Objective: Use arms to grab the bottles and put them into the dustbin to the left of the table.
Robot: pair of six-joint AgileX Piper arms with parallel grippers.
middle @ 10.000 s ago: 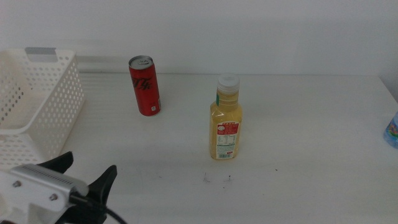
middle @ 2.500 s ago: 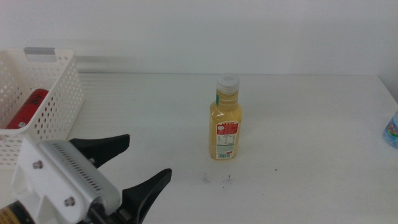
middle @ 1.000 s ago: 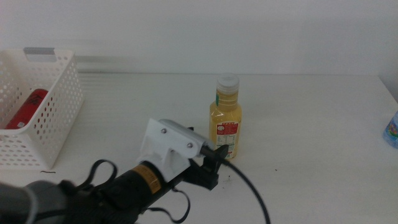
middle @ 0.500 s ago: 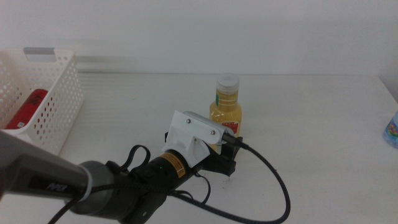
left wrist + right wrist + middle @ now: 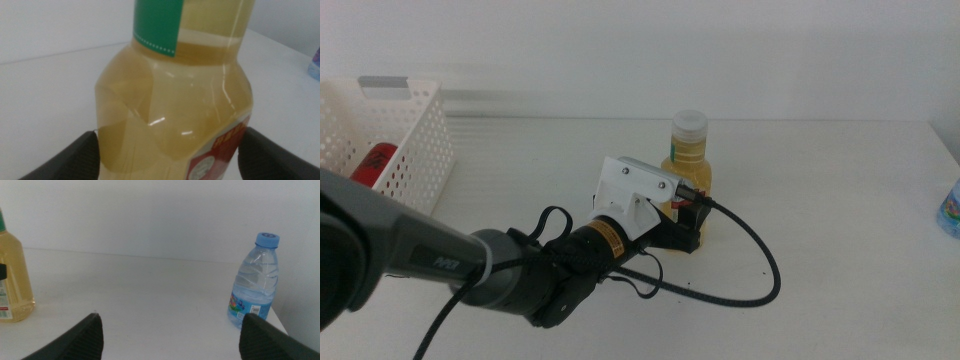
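The yellow juice bottle (image 5: 689, 158) stands upright mid-table. My left gripper (image 5: 688, 213) has come in low from the left, and its open jaws flank the bottle's lower body. In the left wrist view the bottle (image 5: 172, 100) fills the gap between the jaws of my left gripper (image 5: 170, 137), and its sides lie close against both. The red can (image 5: 372, 165) lies inside the white dustbin (image 5: 415, 150) at the far left. The small water bottle (image 5: 252, 290) stands by the table's right edge (image 5: 950, 208). My right gripper (image 5: 170, 317) waits low and open, holding nothing.
The white table (image 5: 820, 180) stretches bare between the juice bottle and the water bottle. My left arm's black cable (image 5: 760, 270) loops over the tabletop in front of the juice bottle. A plain white wall runs behind the table.
My left gripper has pushed further forward, so its jaws now straddle the juice bottle. The bottle's cap has shifted slightly to the right. Earlier on, the red can went from the table into the dustbin.
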